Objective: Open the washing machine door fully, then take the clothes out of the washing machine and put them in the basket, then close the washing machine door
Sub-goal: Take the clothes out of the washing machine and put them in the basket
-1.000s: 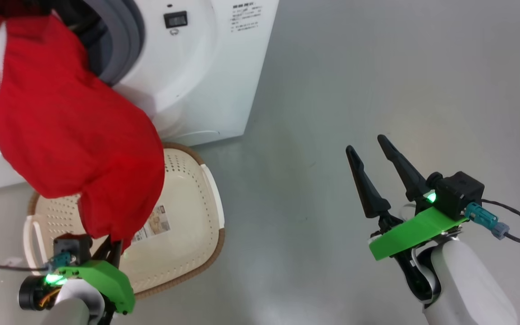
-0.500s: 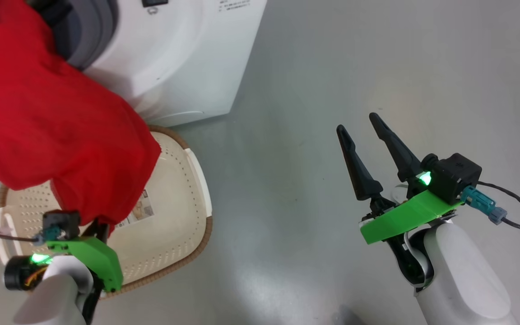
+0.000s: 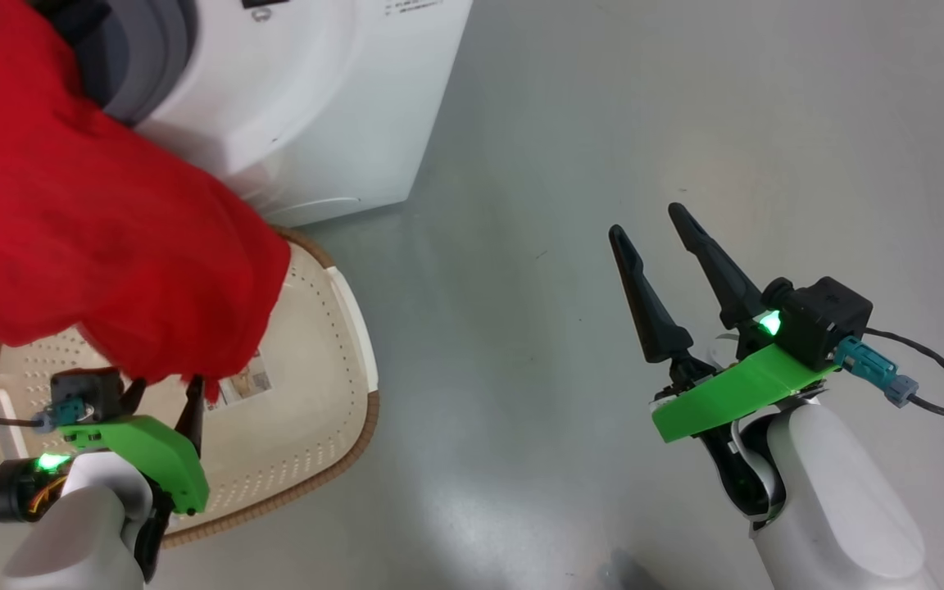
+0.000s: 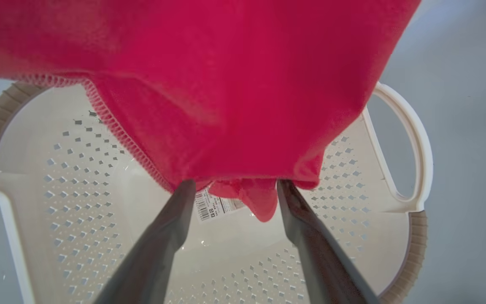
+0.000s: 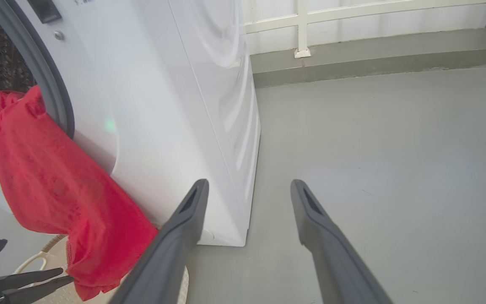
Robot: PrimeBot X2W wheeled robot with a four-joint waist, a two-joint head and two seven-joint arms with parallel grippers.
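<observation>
While the left gripper (image 4: 234, 185) hangs over the cream perforated plastic basket (image 4: 78, 177), its two dark fingers stand well apart and clamp nothing. Bright red fabric garment (image 4: 226, 84): the lower hem dangles between the fingertips; cannot tell whether it touches them. Beyond the gripper the cloth drapes up to the grey rubber ring (image 3: 144, 57) of the big white front-loading washing machine (image 3: 316, 106) and is not yet lying in the basket. The basket sits directly below the fingers, its paper label (image 4: 213, 204) just past the tips. Right gripper (image 3: 646, 221): spread wide, empty, over bare grey floor (image 3: 603, 98), well apart from machine and basket.
</observation>
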